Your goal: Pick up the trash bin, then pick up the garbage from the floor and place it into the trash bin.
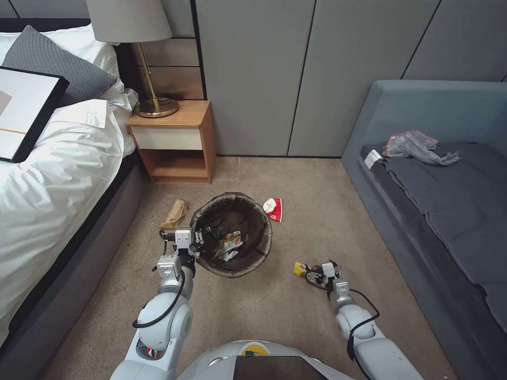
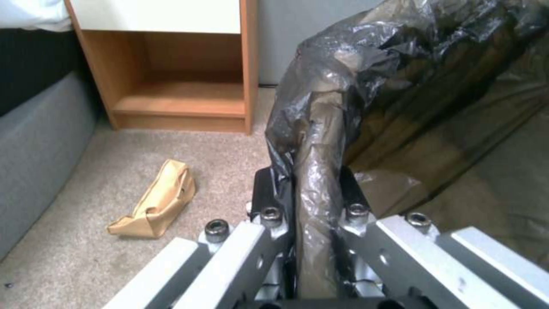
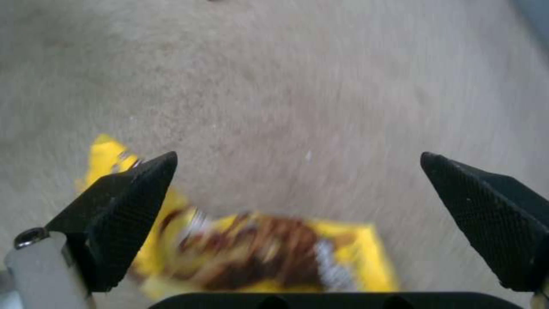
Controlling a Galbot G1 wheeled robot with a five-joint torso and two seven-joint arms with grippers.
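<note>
Down on the carpeted floor, seen from the head camera, the left arm is reaching forward with its elbow bent, and the left hand is clamping the near-left rim of the trash bin. That round bin is standing between the arms, lined with a glossy dark bag and already holding a few wrappers. The right arm is stretching low to the right, its right hand lying at a yellow wrapper on the carpet. A crumpled brown paper bag is lying just left of the bin, a red-and-white wrapper just beyond its right side. A wooden nightstand with a brass lamp is standing by the white bed; a grey sofa is lining the right wall.

From the left wrist, the hand is pinching the bag-wrapped rim between narrow metal fingers, and the brown paper bag is resting on short-pile carpet before the nightstand.

From the right wrist, the textured black fingers are spreading wide over the shiny yellow wrapper, which is lying flat between them, untouched.
</note>
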